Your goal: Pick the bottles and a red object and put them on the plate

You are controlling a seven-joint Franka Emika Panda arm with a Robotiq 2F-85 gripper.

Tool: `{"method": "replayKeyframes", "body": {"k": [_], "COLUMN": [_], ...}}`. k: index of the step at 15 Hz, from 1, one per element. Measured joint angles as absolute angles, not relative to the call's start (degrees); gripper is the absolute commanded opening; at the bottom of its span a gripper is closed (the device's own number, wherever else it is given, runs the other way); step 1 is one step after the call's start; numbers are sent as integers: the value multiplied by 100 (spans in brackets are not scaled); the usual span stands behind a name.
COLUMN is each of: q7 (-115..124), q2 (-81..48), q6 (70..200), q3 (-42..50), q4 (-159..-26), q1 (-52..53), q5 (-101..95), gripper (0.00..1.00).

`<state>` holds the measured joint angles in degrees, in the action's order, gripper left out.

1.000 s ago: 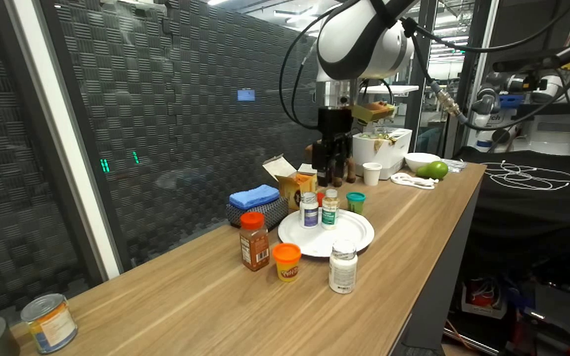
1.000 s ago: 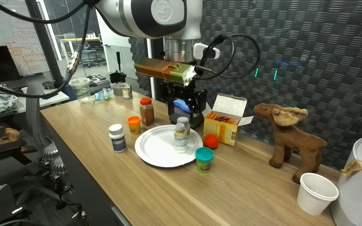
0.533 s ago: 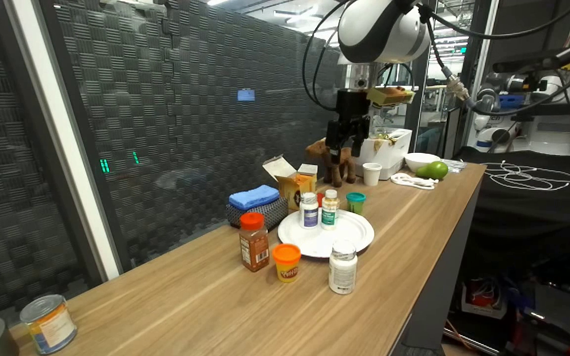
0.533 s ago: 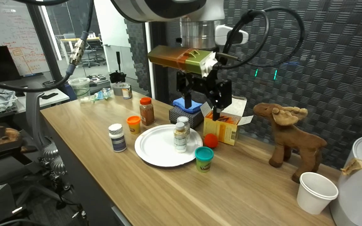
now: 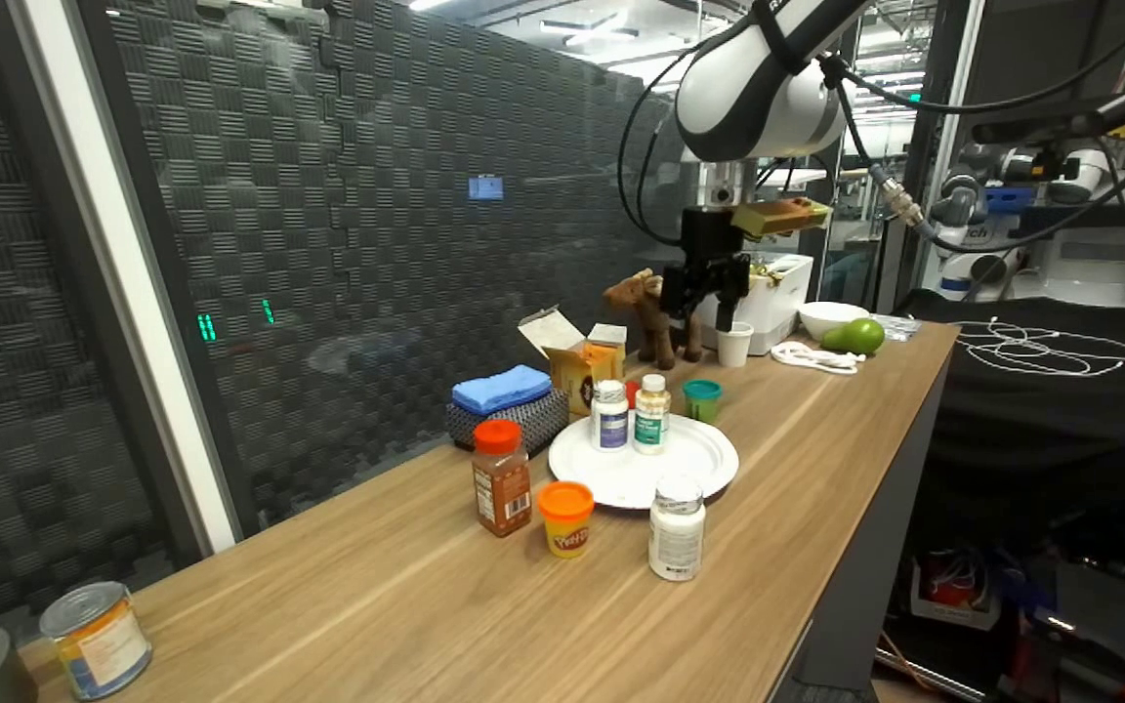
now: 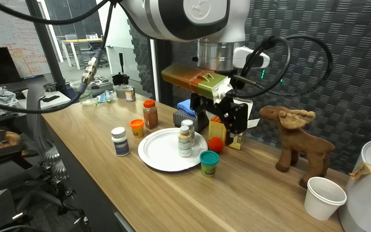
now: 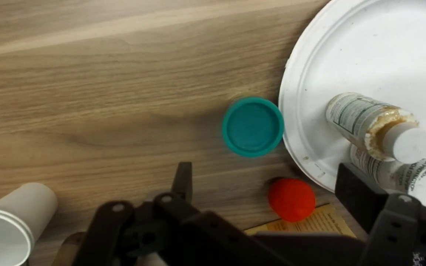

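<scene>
Aloft, the end effector [image 5: 705,319] points downward, jaws wide apart.

The plate [image 6: 159,151] is white, the ball [image 6: 216,144] orange-red, the table [image 6: 179,199] wood-grained.

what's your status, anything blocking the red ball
Claw open, nothing gripped. Red ball on table, beside plate. Teal-lidded tub and yellow box close to ball, could crowd the grasp.

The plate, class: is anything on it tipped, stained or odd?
Nothing is tipped. In the wrist view, the plate has dark specks, odd against its white; its green-label bottle looks patchy brown near the top, whether from damage I can't tell.
</scene>
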<state>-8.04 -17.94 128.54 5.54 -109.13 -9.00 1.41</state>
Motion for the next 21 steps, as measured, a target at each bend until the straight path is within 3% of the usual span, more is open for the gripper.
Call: {"method": "replayKeyframes", "body": {"k": [21], "q7": [-720], "q2": [-2592], "q6": [12413], "q3": [486], "q4": [-10440], "q1": [-1035], "q5": [290], "gripper": [100]}}
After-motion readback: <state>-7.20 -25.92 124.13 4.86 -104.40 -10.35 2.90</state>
